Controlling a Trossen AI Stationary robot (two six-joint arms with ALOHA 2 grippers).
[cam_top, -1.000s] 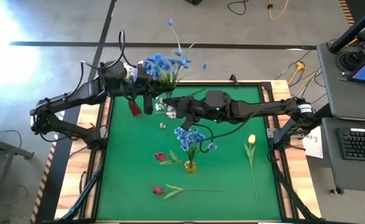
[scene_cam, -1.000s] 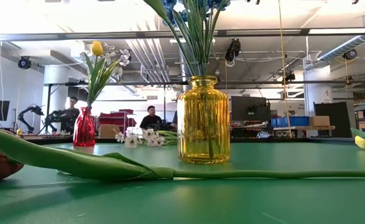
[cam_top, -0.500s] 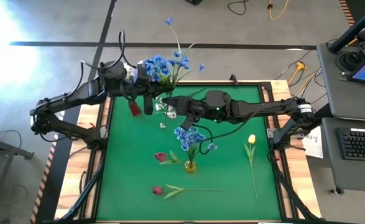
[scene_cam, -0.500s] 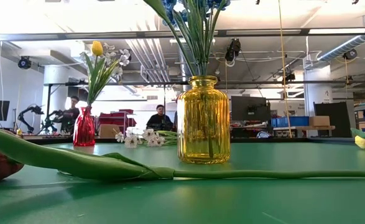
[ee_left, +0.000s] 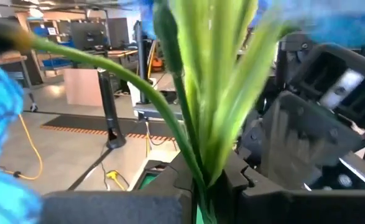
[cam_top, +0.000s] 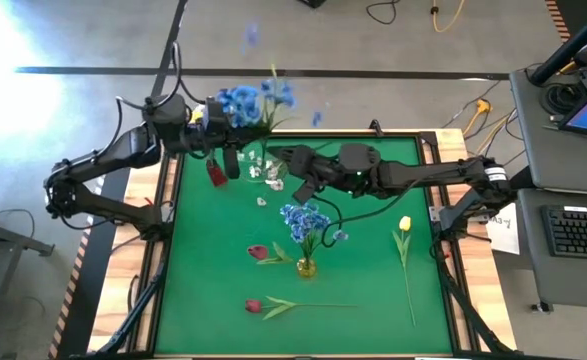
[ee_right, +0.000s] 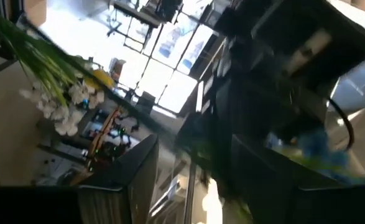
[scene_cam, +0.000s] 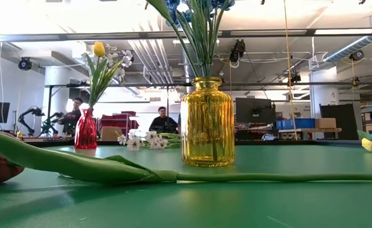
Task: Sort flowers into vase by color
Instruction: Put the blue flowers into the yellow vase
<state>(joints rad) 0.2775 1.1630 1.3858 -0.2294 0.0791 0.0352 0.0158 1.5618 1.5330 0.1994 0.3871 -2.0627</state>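
now left claw grips blue flowers past the table far edge.

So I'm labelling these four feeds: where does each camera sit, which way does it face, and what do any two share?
High view: above the table, facing straight down; both arms show, left gripper holding the blue flowers.
Low view: table height, facing level across; no arm shows.
Left wrist view: on the left arm, facing along green stems clamped in its fingers.
Right wrist view: on the right arm, tilted toward the room.
Shared: high and low views both show the yellow vase, the red vase.
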